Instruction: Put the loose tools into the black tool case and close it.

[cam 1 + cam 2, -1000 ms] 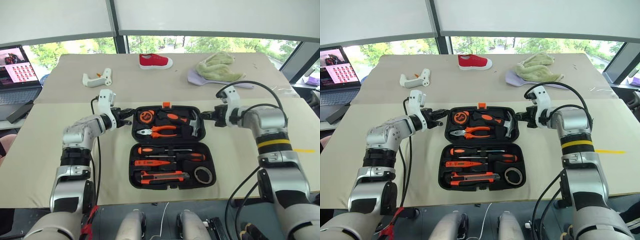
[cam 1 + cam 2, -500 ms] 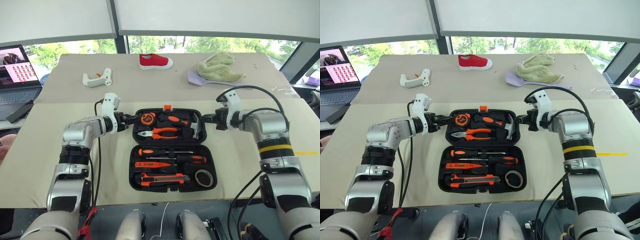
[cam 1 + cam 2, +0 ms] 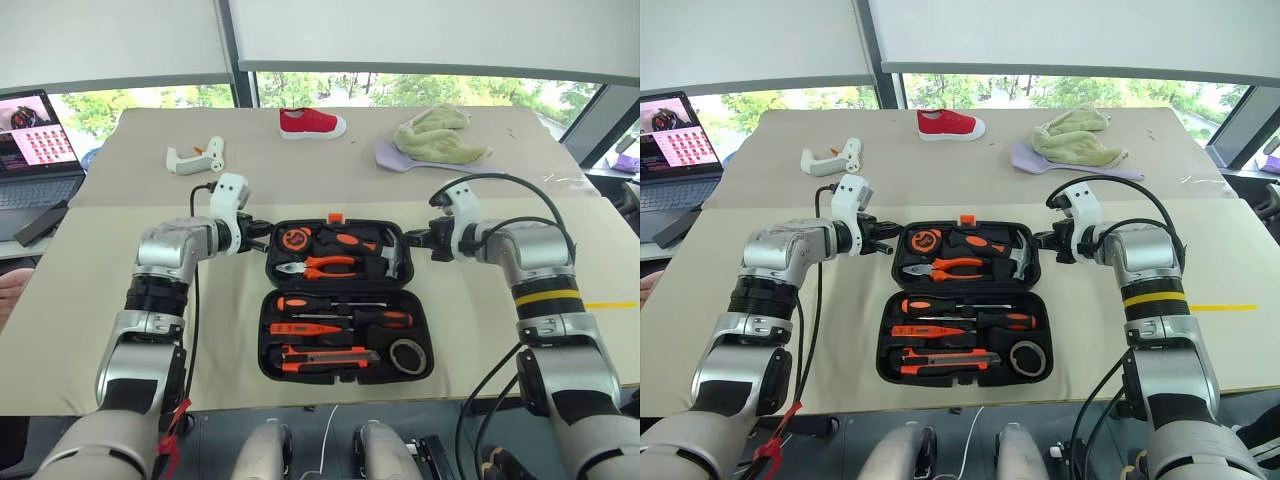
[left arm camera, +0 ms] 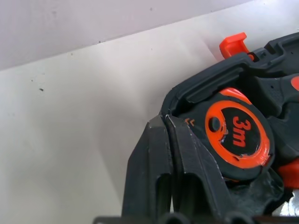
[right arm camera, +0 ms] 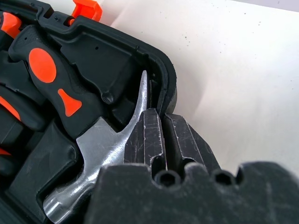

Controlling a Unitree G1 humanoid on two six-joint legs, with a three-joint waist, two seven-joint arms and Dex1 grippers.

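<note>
At frame centre on the desk (image 3: 90, 300) the black tool case (image 3: 345, 295) lies open with screwdrivers, knife and tape roll seated (only closing remains), left gripper (image 3: 262, 229) and right gripper (image 3: 415, 239), jaws closed on its rim at the upper corners.

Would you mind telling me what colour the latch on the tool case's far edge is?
Orange. The latch on the black tool case shows best in the left wrist view.

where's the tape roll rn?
Head views: the small dark grey tape roll sits in the near right corner recess of the open black tool case, right of the orange-black utility knife.
</note>
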